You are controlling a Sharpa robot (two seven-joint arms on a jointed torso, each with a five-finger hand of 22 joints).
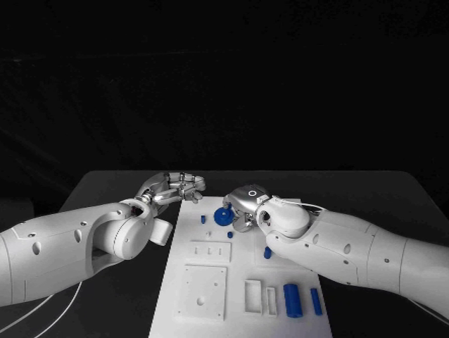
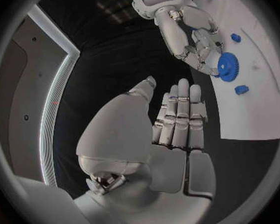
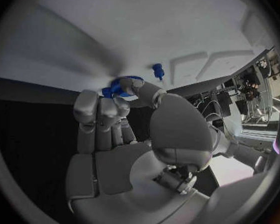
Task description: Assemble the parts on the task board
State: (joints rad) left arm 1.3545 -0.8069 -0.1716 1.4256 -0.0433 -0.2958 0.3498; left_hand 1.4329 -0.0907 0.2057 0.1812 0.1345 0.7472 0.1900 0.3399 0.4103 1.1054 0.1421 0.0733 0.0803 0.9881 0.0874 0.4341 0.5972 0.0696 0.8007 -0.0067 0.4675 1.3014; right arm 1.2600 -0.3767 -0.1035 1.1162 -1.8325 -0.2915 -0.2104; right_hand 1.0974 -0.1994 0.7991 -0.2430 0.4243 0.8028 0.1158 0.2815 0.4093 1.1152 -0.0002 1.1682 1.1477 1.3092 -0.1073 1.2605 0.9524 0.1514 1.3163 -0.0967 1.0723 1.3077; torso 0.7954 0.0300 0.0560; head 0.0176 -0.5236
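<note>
A black table stands in a dark room, and the white task board lies along its middle, running away from the robot.

The step in hand looks like the seating of the blue gear at the far end of the board. The right hand is bent over that end, and in the left wrist view its fingertips close on the rim of the gear, so this hand holds the gear by a pinch rather than a full grasp. The gear lies flat against the board, or nearly so; whether it is fully down on its seat I cannot tell. A small blue peg stands just beside the gear, on the side toward the left arm, apart from the fingers.

The left hand hangs over the table just off the far left corner of the board, holding nothing, its fingers partly curled and lying side by side in its own wrist view.

Near the robot, a thick blue cylinder and a thin blue rod lie side by side on the board, well apart from both hands.

The next move probably calls for pressing or turning the gear until it sits level, then letting go without dragging it or knocking the peg.
</note>
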